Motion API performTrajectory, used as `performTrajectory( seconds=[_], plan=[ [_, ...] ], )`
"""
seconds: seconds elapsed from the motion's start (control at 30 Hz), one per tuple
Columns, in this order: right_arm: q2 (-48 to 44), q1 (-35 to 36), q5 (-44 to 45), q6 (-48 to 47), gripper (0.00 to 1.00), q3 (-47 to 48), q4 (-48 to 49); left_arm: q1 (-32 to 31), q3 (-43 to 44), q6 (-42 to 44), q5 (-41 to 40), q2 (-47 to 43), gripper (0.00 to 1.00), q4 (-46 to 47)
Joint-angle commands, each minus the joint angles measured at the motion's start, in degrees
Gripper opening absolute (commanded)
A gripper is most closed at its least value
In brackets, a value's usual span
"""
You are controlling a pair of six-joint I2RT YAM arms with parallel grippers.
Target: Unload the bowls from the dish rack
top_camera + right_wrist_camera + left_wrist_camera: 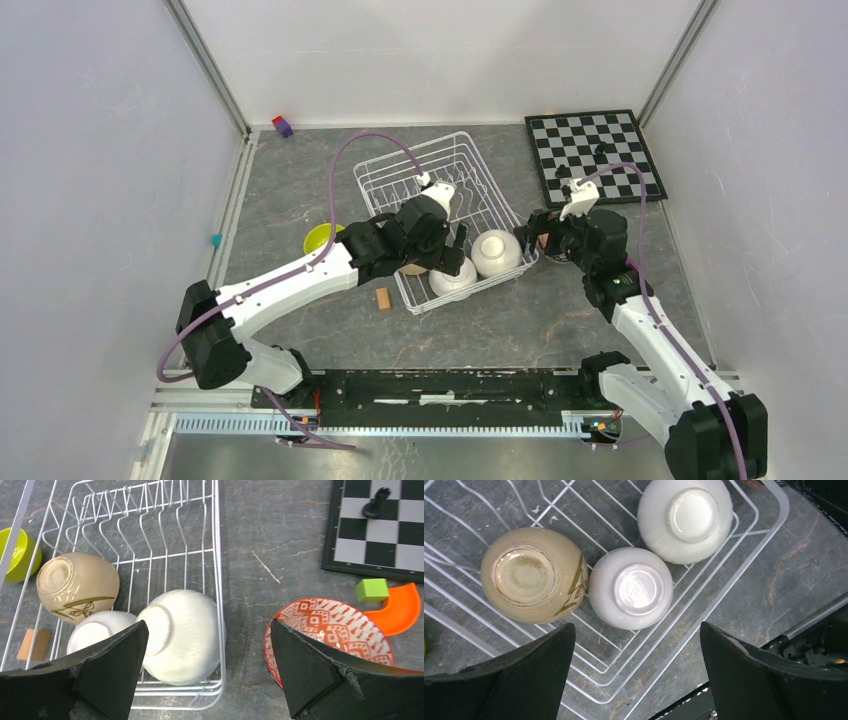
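Note:
The white wire dish rack (430, 180) holds three upside-down bowls: a tan one (534, 575), a small white one (630, 587) and a larger ribbed white one (685, 519). My left gripper (638, 627) hovers open right over the small white bowl, at the rack's near corner (452, 250). Beyond the rack's right rim, my right gripper (208, 622) is open and empty, between the big white bowl (185, 635) and a red-patterned bowl (330, 630) that stands upright on the table. A lime-yellow bowl (320, 238) sits on the table left of the rack.
A chessboard (595, 155) with black pieces lies at the back right. An orange curved piece (402, 607) and a green cube (372, 589) lie by the red bowl. A small tan block (382, 299) sits near the rack's front-left corner. White walls enclose the table.

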Motion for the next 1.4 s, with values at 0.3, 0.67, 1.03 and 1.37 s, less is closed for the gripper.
performTrajectory(
  seconds=[0.3, 0.67, 1.03, 1.37],
  plan=[
    [4.69, 3.17, -9.40, -0.02, 0.96, 1.86, 5.25, 4.46, 2.40, -1.15, -8.87, 4.83, 0.99, -2.88],
    [3.96, 7.60, -3.25, -2.55, 0.85, 2.63, 1.69, 4.49, 4.13, 3.41, 2.48, 9.13, 0.82, 1.50],
    [-3.30, 7.59, 1.05, -3.53, 0.85, -0.28, 1.11, 4.50, 8.90, 6.72, 10.75, 15.52, 0.78, 3.78],
    [-5.40, 7.65, 1.16, -2.99, 0.85, -2.11, 1.75, 4.47, 8.72, 7.85, 24.15, 18.21, 0.99, 14.75]
  ],
)
